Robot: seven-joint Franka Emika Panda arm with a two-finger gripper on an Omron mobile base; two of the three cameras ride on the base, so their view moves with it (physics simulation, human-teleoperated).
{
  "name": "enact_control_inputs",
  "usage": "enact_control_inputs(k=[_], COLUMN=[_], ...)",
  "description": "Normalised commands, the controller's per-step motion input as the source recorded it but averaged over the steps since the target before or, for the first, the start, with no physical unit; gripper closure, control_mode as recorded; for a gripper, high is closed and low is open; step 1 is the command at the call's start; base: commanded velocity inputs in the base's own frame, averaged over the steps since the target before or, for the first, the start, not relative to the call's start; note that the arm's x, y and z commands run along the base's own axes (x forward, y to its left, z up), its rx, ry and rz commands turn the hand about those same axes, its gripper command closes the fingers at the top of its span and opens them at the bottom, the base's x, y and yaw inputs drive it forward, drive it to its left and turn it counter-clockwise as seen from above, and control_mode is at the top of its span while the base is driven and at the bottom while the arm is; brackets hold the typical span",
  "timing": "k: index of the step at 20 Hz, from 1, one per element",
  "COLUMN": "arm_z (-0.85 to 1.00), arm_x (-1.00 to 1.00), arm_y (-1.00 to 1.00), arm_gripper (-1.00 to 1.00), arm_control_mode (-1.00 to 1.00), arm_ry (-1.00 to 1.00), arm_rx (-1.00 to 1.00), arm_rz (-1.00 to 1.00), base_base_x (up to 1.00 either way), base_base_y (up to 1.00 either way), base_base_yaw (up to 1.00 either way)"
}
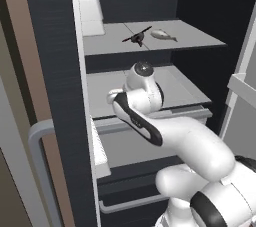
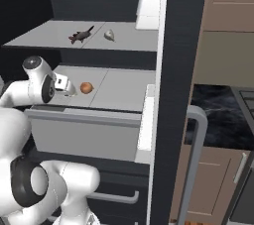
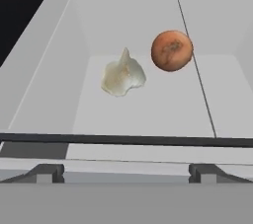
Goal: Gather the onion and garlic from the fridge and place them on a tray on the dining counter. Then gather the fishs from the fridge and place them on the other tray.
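Note:
The fridge (image 1: pixel 50 46) stands open in front of me. On its middle shelf (image 2: pixel 119 90) the orange-brown onion (image 3: pixel 171 50) (image 2: pixel 87 87) rests just right of the pale garlic (image 3: pixel 122 74). My gripper (image 3: pixel 127 172) (image 2: pixel 71 89) is open, a short way in front of both and touching neither, its fingertips (image 3: pixel 47 171) wide apart. From the left base view the arm (image 1: pixel 145 96) hides the hand. A silver-grey fish (image 1: pixel 164 34) (image 2: pixel 109 34) lies on the shelf above. The trays and the dining counter are out of view.
A dark slender fish-like thing (image 1: pixel 136 37) (image 2: pixel 81 35) lies beside the silver fish. A white door bin (image 2: pixel 149 3) sits at upper-shelf height. The door's edge (image 2: pixel 176 70) and grey handle (image 2: pixel 198 120) stand close on the right. A handled drawer (image 1: pixel 130 203) lies below.

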Motion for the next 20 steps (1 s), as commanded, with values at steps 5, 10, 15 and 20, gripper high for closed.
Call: enact_control_inputs(k=[5,10,15,20], arm_z=[-0.19,-0.17,-0.21,-0.19], arm_x=[0.33,0.35,0.35,0.39], arm_y=[0.02,0.01,0.09,0.17], arm_gripper=[-1.0,-1.0,-1.0,-1.0], arm_control_mode=[-1.0,-1.0,-1.0,-1.0], arm_ry=[0.03,0.04,0.05,0.04], arm_rx=[0.0,0.0,0.0,0.0], arm_rz=[0.0,-0.01,-0.02,-0.02], base_base_x=[0.0,0.0,0.0,0.0], base_base_y=[0.0,0.0,0.0,0.0], base_base_yaw=[0.0,0.0,0.0,0.0])
